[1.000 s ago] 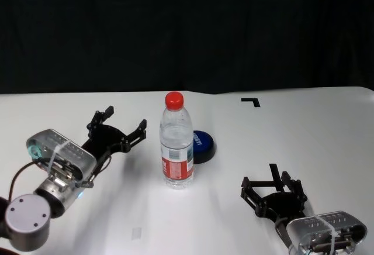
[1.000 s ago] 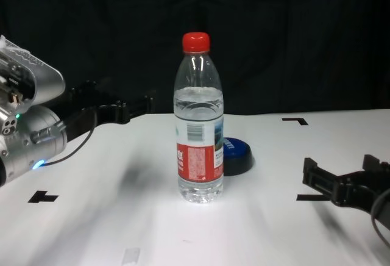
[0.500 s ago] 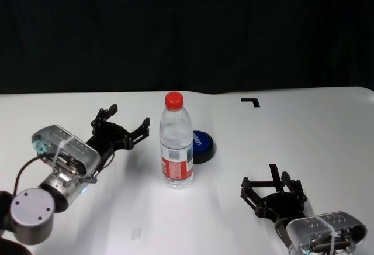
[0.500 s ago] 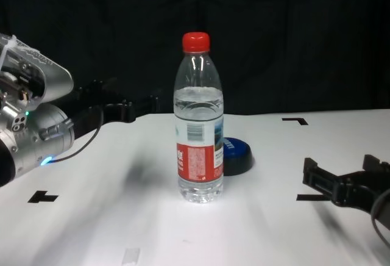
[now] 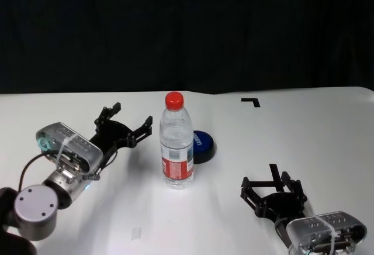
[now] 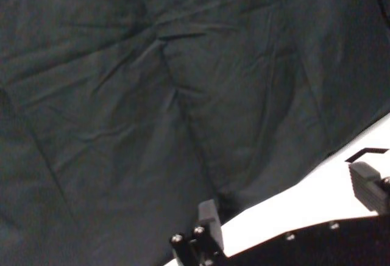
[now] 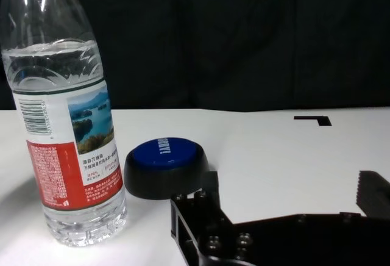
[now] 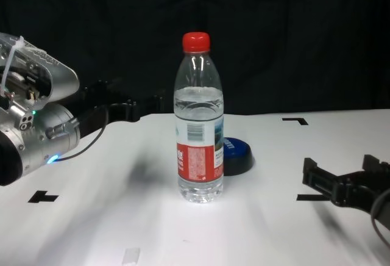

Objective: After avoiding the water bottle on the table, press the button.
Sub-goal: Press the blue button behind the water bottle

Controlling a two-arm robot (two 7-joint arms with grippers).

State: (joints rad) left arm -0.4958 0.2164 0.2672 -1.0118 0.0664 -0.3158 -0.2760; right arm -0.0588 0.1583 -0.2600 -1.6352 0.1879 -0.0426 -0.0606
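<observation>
White table (image 5: 327, 132), black cloth backdrop (image 5: 187, 27)

A dark wrinkled curtain (image 6: 152, 95) covers all the back wall behind the work surface, and bright light falls from above on the white top

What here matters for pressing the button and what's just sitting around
Part of the job:
- button, behind the bottle
- water bottle, upright, to be avoided
- left gripper, open, raised left of the bottle
- table

Just there:
- right gripper, open, parked at the near right
- black corner mark
- dark backdrop
</observation>
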